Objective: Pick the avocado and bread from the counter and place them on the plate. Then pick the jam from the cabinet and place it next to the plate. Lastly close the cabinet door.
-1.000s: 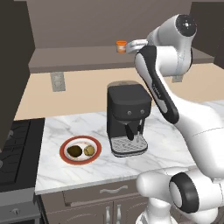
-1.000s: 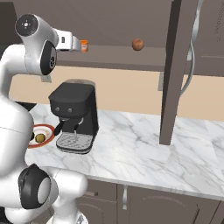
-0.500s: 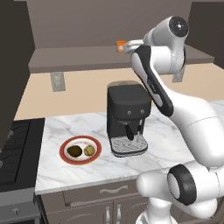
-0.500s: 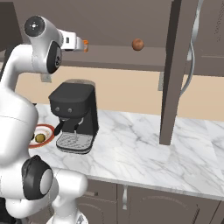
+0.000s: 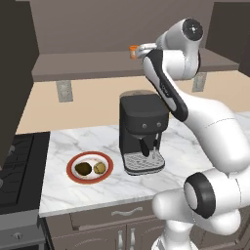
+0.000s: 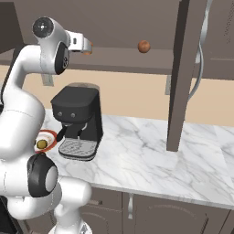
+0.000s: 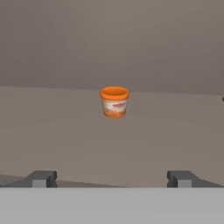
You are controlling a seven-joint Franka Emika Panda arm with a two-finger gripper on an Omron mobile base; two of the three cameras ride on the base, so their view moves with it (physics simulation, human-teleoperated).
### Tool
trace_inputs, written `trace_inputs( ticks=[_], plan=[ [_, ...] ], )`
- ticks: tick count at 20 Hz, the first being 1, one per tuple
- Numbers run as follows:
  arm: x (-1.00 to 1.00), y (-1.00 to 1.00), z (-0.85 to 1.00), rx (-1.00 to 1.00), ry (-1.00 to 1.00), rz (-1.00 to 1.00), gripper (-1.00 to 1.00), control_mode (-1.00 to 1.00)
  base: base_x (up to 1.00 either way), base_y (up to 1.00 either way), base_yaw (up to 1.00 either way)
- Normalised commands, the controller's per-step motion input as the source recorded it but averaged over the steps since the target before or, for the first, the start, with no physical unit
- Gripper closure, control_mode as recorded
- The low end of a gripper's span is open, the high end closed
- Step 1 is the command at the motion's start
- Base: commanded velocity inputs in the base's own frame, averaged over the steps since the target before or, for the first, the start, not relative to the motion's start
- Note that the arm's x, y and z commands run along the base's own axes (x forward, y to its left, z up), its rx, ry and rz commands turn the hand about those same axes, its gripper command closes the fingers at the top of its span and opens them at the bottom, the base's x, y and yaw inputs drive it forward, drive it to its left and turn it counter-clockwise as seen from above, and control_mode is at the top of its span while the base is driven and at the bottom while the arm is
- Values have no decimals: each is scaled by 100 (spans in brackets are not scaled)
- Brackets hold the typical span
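In the right base view the arm's white wrist covers nearly all of the jam (image 6: 87, 47), leaving an orange sliver at its three o'clock side, and the arm's lower links hide the nine o'clock half of the plate (image 6: 49, 136), so one tan lump on it shows there, too small to name. In the left base view the jam (image 5: 133, 52) is a tiny orange speck at nine o'clock of the wrist, its label unreadable, and the cabinet (image 5: 17, 73) runs off the frame at nine and twelve o'clock. In the hand view the gripper (image 7: 112, 178) shows as two dark stubs cut by the bottom, and the writing on the jam's (image 7: 114, 102) pale band is too blurred to read.
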Motion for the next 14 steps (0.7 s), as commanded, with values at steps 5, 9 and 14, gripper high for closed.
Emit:
trace_inputs(
  ticks=[5, 9, 14],
  plan=[
    [28, 4, -2, 0, 0, 0, -100, -100, 0, 0, 0],
    [25, 4, -2, 0, 0, 0, -100, -100, 0, 0, 0],
    [24, 6, -1, 0, 0, 0, -100, -100, 0, 0, 0]
  ],
)
